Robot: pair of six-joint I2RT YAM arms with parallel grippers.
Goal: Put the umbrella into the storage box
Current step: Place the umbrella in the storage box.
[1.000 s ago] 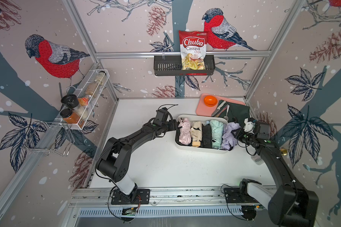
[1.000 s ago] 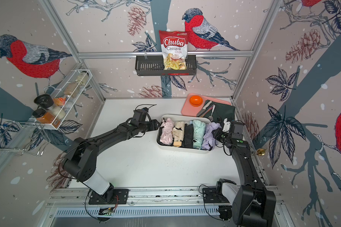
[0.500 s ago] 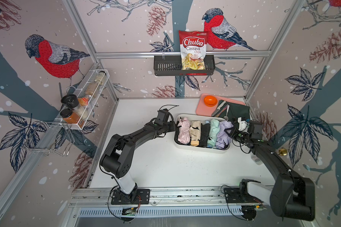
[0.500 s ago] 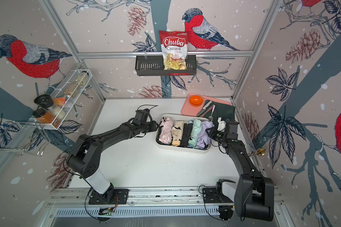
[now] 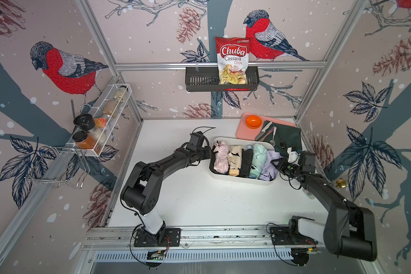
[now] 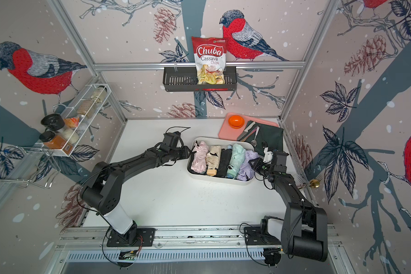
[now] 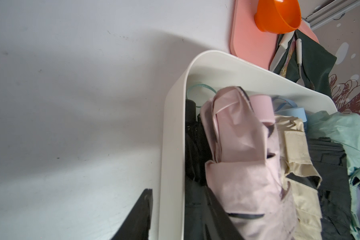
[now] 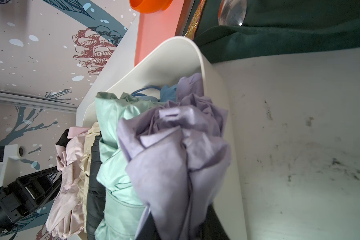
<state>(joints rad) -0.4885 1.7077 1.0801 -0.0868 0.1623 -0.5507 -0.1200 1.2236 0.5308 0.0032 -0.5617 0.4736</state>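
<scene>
We had the left gripper parted astride an end wall of the storage box and the right gripper about the lilac umbrella lying inside, though we could not tell whether either clamped, so withdrawing with fabric caught could have dragged it out.

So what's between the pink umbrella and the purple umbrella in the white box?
Three lie there: a cream folded umbrella, a black folded umbrella, a mint-green folded umbrella. Both top views show it.

At least 6 umbrellas; 1 ea. of storage box, pink tray, orange bowl, chips bag.
</scene>
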